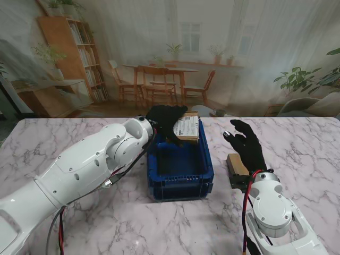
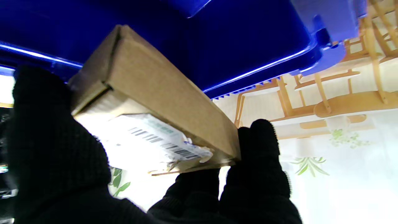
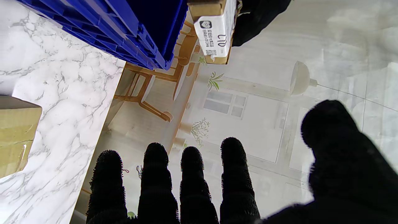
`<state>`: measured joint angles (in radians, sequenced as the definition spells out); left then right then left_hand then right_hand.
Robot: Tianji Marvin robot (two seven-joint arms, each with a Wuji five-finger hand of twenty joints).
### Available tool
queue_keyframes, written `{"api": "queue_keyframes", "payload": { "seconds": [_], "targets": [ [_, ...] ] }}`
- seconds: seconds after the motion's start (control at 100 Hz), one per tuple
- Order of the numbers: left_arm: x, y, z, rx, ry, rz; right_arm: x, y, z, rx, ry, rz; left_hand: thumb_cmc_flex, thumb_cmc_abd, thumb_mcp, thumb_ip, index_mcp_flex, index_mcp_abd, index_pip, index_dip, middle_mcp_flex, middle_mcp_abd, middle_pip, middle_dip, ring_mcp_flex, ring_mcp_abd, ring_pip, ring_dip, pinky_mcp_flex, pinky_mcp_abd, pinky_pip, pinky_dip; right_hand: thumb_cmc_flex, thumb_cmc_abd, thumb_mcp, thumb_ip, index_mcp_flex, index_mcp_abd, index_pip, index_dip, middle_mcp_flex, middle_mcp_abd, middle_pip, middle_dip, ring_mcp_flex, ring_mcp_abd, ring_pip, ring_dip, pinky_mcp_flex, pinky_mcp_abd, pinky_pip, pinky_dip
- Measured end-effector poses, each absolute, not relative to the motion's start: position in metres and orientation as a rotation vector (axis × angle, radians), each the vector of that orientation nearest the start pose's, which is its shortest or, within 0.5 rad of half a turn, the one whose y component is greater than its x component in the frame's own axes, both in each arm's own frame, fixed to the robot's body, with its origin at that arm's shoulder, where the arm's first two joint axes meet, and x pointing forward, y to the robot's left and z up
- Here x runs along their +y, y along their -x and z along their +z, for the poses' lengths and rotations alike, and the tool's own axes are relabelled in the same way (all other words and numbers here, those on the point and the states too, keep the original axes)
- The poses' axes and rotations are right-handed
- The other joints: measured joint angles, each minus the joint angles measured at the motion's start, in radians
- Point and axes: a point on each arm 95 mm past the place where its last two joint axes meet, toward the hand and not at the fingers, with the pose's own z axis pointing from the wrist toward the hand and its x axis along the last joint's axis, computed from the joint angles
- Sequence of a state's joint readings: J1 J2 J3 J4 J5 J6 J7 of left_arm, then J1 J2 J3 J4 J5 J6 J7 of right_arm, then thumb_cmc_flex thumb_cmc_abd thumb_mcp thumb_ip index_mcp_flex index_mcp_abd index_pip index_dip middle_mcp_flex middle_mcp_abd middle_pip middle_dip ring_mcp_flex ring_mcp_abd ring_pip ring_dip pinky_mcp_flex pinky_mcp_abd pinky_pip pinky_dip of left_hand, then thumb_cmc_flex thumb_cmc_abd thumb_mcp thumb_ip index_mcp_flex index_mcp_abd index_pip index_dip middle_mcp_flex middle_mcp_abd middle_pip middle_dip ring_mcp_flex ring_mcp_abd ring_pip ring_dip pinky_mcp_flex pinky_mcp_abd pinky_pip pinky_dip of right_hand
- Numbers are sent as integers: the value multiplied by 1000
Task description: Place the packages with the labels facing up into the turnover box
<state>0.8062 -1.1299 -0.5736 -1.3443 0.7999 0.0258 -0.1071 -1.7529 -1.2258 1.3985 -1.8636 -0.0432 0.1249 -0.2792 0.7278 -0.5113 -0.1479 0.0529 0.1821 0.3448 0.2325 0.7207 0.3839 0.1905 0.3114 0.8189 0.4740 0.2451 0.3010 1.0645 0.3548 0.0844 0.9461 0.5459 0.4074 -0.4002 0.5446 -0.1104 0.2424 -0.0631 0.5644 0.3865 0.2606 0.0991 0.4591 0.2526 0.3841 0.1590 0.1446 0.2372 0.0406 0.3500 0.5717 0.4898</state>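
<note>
Nearest to me, the right hand (image 1: pixel 245 143) hovers over the marble table (image 1: pixel 79 223) with its fingers (image 3: pixel 155 174) spread and nothing in them. A second cardboard package (image 1: pixel 236 164) lies on the table partly under that hand; its upper face looks like plain cardboard, though the hand hides much of it, so I cannot tell which way its label faces. Just to the left of it sits the blue turnover box (image 1: pixel 207 175), and what shows of its floor holds no package. At the box's far rim the left hand (image 1: pixel 166 121) is clasped around a labelled package (image 1: pixel 187 127), holding it over the far edge of the box and not yet inside. The white label with its barcode faces me in the stand view, and the wrist view shows the fingers (image 2: pixel 258 146) and thumb pinching the carton by its ends. By my reading, the task is at an early stage: no package is in the box, the first is about to be lowered in, and the second waits on the table.
</note>
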Motion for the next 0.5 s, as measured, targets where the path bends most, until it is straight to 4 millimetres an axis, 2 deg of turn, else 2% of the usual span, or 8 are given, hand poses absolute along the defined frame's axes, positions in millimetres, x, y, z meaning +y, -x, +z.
{"api": "queue_keyframes", "payload": {
  "seconds": [0.21, 0.3, 0.48, 0.5],
  "targets": [
    [-144, -523, -230, 1847, 792, -1485, -29, -366, -279, -326, 2389, -2427, 0, 0, 0, -10, 9, 0, 0, -11, 13, 0, -15, 0, 13, -3, 7, -124, 5, 0, 0, 1, 0, 0, 9, 0, 0, -2, -7, 0, 0, 0, -7, 0, 0, 0, 0, 0, 2, 1, -20, 12],
    [-145, -526, -234, 1848, 819, -1482, -30, -365, -282, -328, 2390, -2430, 0, 0, 0, -23, 10, 0, 0, -16, 15, 2, -16, 0, 14, -3, 12, -143, 6, 0, 0, 1, 0, 0, 9, 0, 0, -10, -7, 0, 0, 0, -11, 0, 0, 0, -1, 0, 2, 1, -25, 18],
    [-149, -531, -245, 1851, 858, -1468, -30, -363, -288, -327, 2398, -2425, 0, 0, 0, -23, 16, 1, 0, -21, 26, 2, -26, 0, 23, -3, 13, -165, 15, 1, 1, 1, 0, 0, 9, 0, 0, -10, -8, 0, 0, 0, -11, 0, 0, 0, -24, 0, 2, 1, -37, 24],
    [-150, -531, -246, 1852, 860, -1466, -30, -363, -289, -325, 2401, -2424, 0, 0, 0, -31, 16, 1, 0, -21, 27, 2, -26, 0, 24, -3, 13, -165, 16, 1, 1, 1, 0, 0, 9, 0, 0, -10, -8, 0, 0, 1, -11, 0, 0, 0, -24, 0, 2, 1, -41, 25]
  ]
}}
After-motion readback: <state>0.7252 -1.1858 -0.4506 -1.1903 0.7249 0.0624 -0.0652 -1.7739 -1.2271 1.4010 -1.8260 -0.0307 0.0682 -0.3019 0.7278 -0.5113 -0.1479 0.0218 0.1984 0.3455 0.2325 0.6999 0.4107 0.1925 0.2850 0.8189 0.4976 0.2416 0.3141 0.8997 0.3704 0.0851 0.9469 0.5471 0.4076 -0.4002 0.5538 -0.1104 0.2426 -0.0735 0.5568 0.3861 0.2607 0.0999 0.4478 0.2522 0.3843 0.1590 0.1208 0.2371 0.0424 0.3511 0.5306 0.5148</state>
